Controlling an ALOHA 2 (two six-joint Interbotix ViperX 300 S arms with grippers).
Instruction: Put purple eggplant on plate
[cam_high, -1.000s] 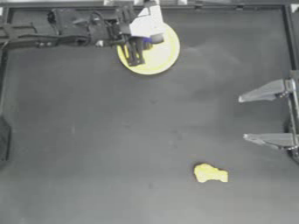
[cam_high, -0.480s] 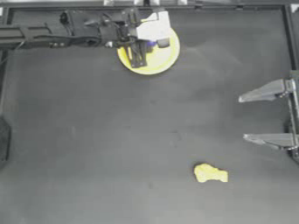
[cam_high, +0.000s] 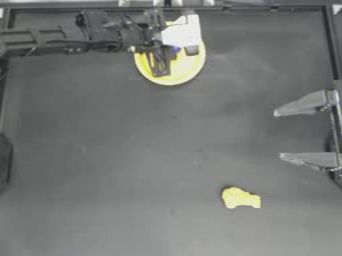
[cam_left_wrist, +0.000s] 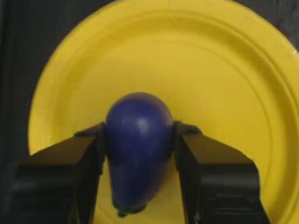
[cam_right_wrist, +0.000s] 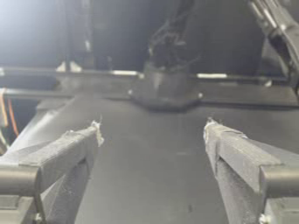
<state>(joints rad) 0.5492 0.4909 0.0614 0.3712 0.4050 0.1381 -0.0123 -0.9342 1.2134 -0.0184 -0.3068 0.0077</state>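
Left wrist view: left gripper (cam_left_wrist: 140, 175) jaws clamped on glossy blue-purple oval eggplant (cam_left_wrist: 139, 148) over round yellow plate (cam_left_wrist: 234, 87), upper centre. Right gripper (cam_high: 304, 132) jaws wide apart, right edge.

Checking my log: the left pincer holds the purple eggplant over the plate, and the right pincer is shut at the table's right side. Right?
Not quite: the right pincer is open, as the right wrist view shows. The left pincer does hold the purple eggplant over the plate.

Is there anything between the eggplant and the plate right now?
Nothing visible. The left gripper holds the purple eggplant directly over the plate, whose surface is bare. The lumpy yellow object lies far off.
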